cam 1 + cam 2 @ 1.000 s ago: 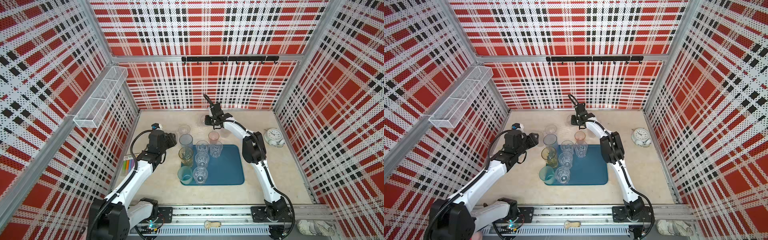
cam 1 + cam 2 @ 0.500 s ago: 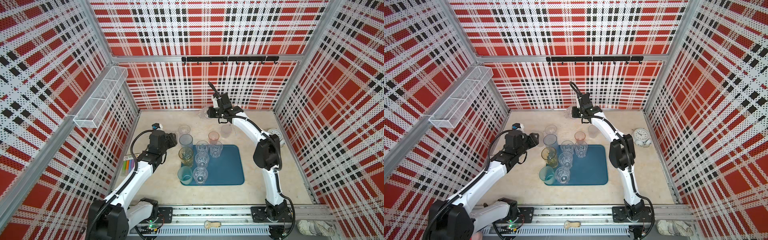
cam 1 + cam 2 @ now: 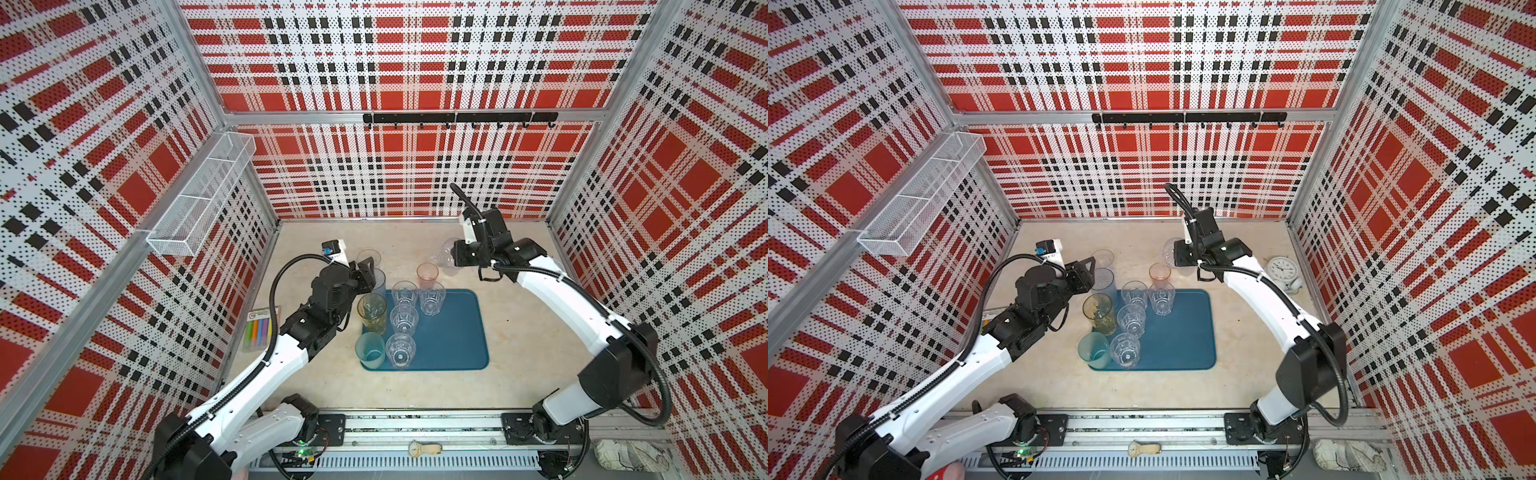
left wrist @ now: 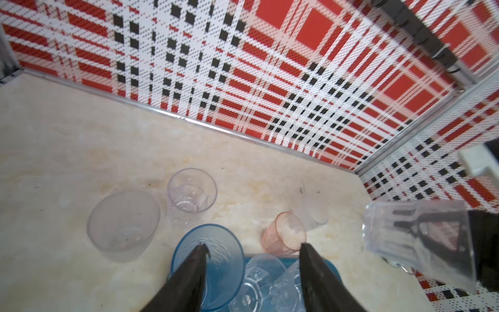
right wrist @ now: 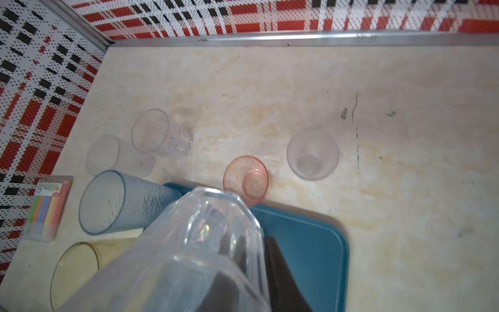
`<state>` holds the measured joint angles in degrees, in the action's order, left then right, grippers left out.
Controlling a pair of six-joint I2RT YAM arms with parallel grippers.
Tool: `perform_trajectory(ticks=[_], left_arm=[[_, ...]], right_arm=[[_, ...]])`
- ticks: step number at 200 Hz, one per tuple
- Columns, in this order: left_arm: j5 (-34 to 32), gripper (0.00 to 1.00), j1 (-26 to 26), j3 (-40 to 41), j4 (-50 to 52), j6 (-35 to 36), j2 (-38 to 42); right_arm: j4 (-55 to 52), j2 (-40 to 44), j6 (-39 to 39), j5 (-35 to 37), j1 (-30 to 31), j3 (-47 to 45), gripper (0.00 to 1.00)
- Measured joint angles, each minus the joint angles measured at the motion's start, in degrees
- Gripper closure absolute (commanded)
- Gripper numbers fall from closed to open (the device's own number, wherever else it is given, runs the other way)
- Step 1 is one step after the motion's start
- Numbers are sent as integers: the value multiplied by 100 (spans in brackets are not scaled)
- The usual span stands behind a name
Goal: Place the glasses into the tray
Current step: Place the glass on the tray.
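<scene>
Swung rightward off the table, my right claw (image 5: 255, 254) pinches the clear glass (image 3: 444, 255) by its rim wall, a light, slick, brittle thing, while my left claw (image 4: 253, 245) gapes empty.

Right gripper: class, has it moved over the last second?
Yes: the right gripper, holding a clear glass, has shifted sideways toward the clock.

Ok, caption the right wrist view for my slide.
Right hand holding a clear faceted glass; a pink glass and a blue glass stand by the teal tray.
</scene>
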<state>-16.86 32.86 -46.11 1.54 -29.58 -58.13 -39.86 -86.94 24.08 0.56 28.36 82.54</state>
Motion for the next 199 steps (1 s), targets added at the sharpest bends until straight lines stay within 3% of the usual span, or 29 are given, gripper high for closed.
perform_trajectory(ticks=[43,85,199], left_arm=[[-310,41,695,9,-553,4,-177],[-457,41,977,144,-761,-13,-385],[-800,40,890,721,-772,-17,186]], right_arm=[[-868,199,284,564,745,-544,93],[-1342,66,612,723,1436,-905,92],[-675,-1290,898,723,1541,-1025,90]])
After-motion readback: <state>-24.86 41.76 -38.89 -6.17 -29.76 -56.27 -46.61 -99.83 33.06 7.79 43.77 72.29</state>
